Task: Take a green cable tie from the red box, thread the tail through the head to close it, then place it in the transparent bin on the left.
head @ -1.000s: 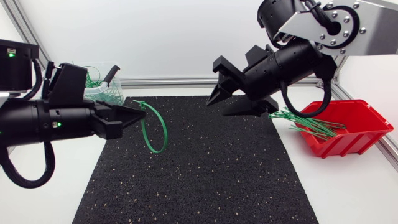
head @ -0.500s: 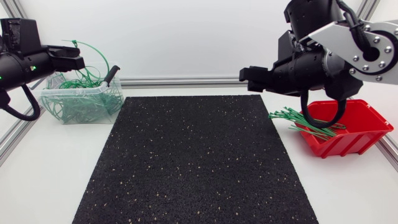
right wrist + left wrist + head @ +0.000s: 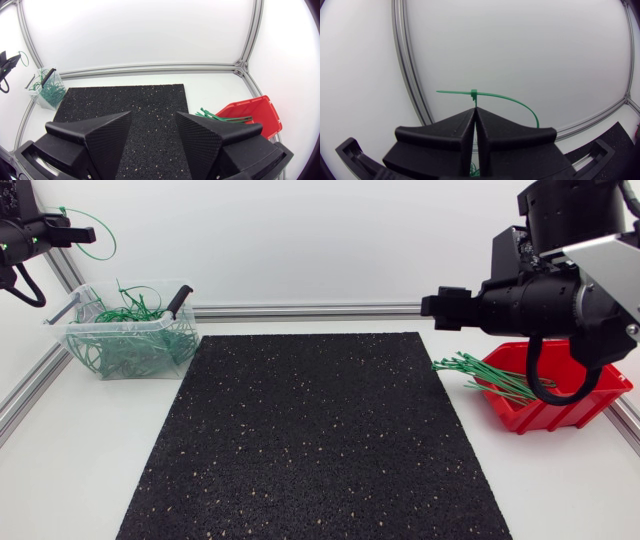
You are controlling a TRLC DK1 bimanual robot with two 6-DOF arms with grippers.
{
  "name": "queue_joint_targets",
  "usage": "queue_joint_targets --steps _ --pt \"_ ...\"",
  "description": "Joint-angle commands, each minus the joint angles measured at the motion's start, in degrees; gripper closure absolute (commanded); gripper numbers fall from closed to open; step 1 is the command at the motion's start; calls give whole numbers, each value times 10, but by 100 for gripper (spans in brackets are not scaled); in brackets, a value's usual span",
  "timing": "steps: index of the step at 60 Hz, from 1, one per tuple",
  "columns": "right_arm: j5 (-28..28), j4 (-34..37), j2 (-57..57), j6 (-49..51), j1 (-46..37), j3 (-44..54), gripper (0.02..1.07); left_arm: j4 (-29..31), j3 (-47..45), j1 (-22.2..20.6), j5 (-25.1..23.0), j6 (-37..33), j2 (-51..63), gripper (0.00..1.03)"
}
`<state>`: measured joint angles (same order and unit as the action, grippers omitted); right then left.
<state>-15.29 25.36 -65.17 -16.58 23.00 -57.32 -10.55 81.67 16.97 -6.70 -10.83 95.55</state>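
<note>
Clutching the green cable tie [image 3: 473,92], left hand [image 3: 475,111] hangs left of the transparent bin [image 3: 128,328]; right hand [image 3: 154,120] released.

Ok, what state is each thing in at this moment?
left pincer: shut on cable tie, raised high
cable tie: looped closed, tail through head, not yet in clear bin
right pincer: open, empty
clear bin: holds looped ties
red box: holds straight ties, some poking over its rim

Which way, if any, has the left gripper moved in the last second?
Yes. The left gripper, shut on a tie, has swung from over the mat's left part to up beyond the bin, at the head view's far left.
</note>
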Motion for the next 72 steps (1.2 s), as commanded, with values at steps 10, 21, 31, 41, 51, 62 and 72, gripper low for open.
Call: queue_joint_targets --steps 10,21,31,41,51,62,72 --pt "-8 13 36 28 -15 29 41 43 73 21 14 -40 90 80" --pt "-8 26 71 40 -23 37 41 89 89 24 22 -53 119 3" --pt "-8 28 114 57 -30 59 41 69 67 22 46 -60 108 3" --pt "-12 25 161 70 -41 86 41 64 21 15 46 -58 68 4" --pt "-13 10 210 92 -58 122 41 65 -31 7 46 -48 14 4" --pt "-13 -20 263 124 -85 171 41 63 -107 -16 46 -44 -54 4" --pt "-12 -39 314 151 -100 212 41 65 -179 -46 51 -41 -132 4"
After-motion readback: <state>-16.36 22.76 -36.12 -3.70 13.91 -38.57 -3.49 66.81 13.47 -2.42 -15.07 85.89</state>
